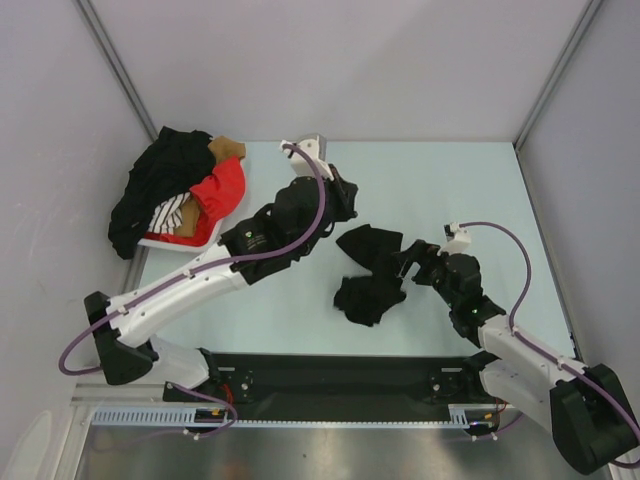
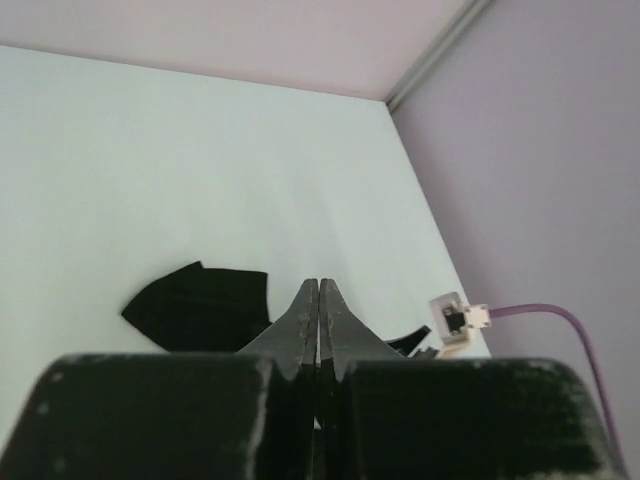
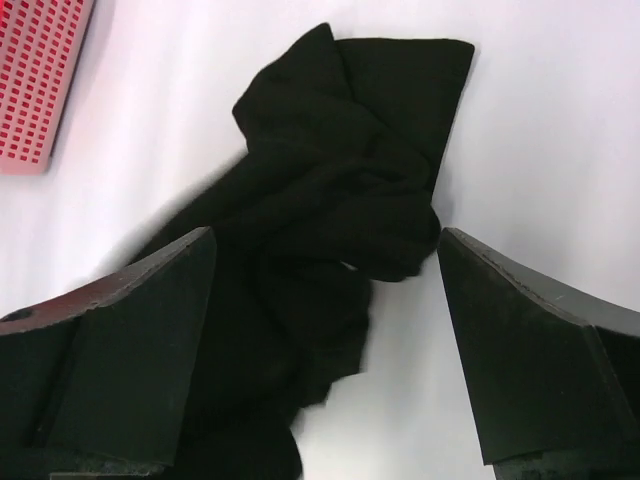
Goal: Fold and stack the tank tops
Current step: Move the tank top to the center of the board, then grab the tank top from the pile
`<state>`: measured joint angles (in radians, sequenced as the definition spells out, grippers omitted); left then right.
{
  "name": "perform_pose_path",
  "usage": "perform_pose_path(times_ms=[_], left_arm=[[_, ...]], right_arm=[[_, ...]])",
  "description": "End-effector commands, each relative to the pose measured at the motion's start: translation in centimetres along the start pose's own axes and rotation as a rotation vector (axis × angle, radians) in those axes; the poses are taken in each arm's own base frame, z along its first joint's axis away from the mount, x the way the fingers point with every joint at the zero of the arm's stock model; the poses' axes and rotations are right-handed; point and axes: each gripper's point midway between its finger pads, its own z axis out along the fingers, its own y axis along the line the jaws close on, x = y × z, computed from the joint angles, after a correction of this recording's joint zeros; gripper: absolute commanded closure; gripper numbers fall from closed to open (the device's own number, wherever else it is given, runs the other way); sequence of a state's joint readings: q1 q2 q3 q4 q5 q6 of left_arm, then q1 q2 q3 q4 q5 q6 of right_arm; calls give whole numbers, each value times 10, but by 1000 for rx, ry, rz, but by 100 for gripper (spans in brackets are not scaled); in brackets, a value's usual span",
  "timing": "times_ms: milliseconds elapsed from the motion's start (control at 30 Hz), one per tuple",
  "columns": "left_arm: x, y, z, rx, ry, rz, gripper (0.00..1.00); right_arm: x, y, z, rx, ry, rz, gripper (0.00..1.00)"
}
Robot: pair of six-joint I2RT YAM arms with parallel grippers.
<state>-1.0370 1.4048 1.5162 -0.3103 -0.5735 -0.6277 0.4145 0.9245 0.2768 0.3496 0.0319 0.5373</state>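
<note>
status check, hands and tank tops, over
Left hand shut, empty. Right hand open over crumpled black tank top, not gripping. Red tank top in basket pile. Nothing blocking.

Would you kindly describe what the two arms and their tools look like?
Both the left arm and right arm have white links, black joints and a purple cable. The left tool and right tool have black wedge-shaped fingers.

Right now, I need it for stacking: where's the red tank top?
Top view, far left: red tank top in the white basket, beside striped cloth.
</note>
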Motion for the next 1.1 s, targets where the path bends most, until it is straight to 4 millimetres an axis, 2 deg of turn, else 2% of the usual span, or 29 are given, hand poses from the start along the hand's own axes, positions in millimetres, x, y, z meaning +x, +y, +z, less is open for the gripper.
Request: perform_pose_path(times_ms=[0, 33, 100, 133, 200, 233, 267, 300, 333, 367, 433, 467, 500, 533, 567, 600, 667, 700, 733, 767, 833, 900, 933, 1000, 1067], left_arm=[[-29, 35, -21, -89, -97, 4, 95], [-31, 41, -23, -91, -102, -8, 79], [-39, 61, -30, -117, -116, -21, 63], [-43, 70, -33, -139, -124, -29, 44], [-49, 101, -38, -225, -123, -21, 25], [-57, 124, -38, -279, -126, -27, 20], [-53, 145, -42, -342, -87, -10, 16], [-59, 159, -47, -379, -91, -20, 13], [-63, 175, -50, -419, -87, -22, 10], [-72, 207, -58, -514, -104, -31, 4], [-83, 237, -72, -599, -136, -34, 0], [-94, 262, -82, -671, -164, -48, 0], [-98, 274, -86, -708, -175, -56, 0], [-102, 286, -90, -742, -179, -54, 0], [-111, 319, -99, -850, -180, -69, 0], [-111, 342, -101, -918, -169, -81, 0], [-116, 364, -104, -971, -162, -106, 1], [-111, 375, -98, -990, -137, -117, 0], [-109, 379, -96, -986, -121, -134, 0], [-107, 384, -95, -993, -115, -152, 0], [-103, 388, -92, -999, -106, -164, 0], [-107, 382, -91, -960, -133, -176, 0], [-104, 381, -91, -951, -133, -177, 0], [-115, 377, -97, -938, -187, -168, 0], [-125, 381, -103, -962, -239, -142, 0]], right_arm=[[-26, 10, -1, -21, -80, -13, 3], [-25, 10, -1, -22, -80, -13, 3], [-25, 12, 0, -27, -76, -14, 2], [-23, 11, 0, -30, -67, -19, 1], [-20, 17, 2, -59, -49, -39, 0], [-14, 15, 5, -52, -30, -44, 0], [-4, 10, 7, -24, 12, -44, 0], [-13, 13, 13, 9, 5, -47, 0], [-9, 11, 18, 40, 34, -56, 0], [17, -6, 25, 121, 142, -76, 0], [23, 8, 38, 116, 201, -107, 0], [46, -3, 43, 168, 294, -131, 0], [57, -5, 46, 192, 339, -152, 0], [56, 11, 54, 175, 356, -176, 0], [78, 9, 58, 248, 449, -247, 0], [91, 4, 57, 275, 497, -281, 2], [92, 14, 62, 262, 503, -301, 36], [94, 16, 63, 262, 513, -298, 54], [93, 23, 64, 239, 518, -293, 82], [90, 32, 64, 210, 512, -288, 92], [69, 66, 64, 130, 459, -291, 100], [51, 88, 58, 88, 426, -299, 100], [22, 111, 52, 40, 361, -291, 100], [-3, 130, 37, -3, 328, -294, 100], [-44, 160, 15, -85, 242, -281, 100]])
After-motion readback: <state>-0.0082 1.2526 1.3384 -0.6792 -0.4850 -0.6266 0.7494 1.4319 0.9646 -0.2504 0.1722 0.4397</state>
